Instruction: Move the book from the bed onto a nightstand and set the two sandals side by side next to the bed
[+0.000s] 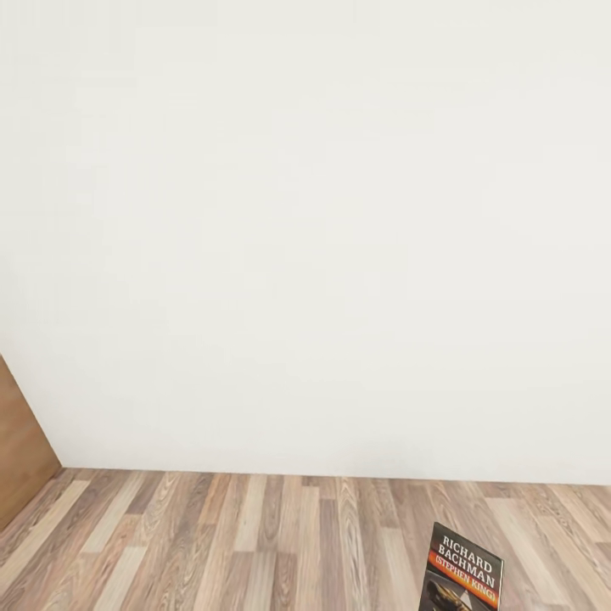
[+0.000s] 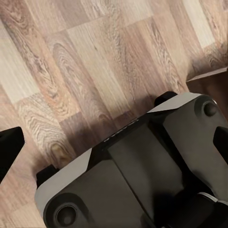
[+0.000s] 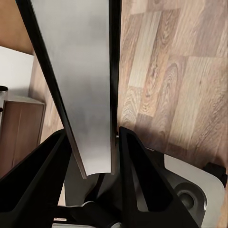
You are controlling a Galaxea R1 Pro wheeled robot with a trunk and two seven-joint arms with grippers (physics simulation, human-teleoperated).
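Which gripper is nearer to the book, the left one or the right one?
Right. The right gripper is shut on the book, its fingers on both faces. The left gripper hangs open above the floor, holding nothing.

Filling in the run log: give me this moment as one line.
phase: in transit | right gripper: shut on book | left gripper: open, empty | ahead: white wall, wood floor

book cover [image 1: 462, 573], head view, near right above the floor | white lettering "RICHARD BACHMAN" on dark ground | orange band below it reads "(STEPHEN KING)" | lower cover cut off by the picture edge | wrist views: no readable text
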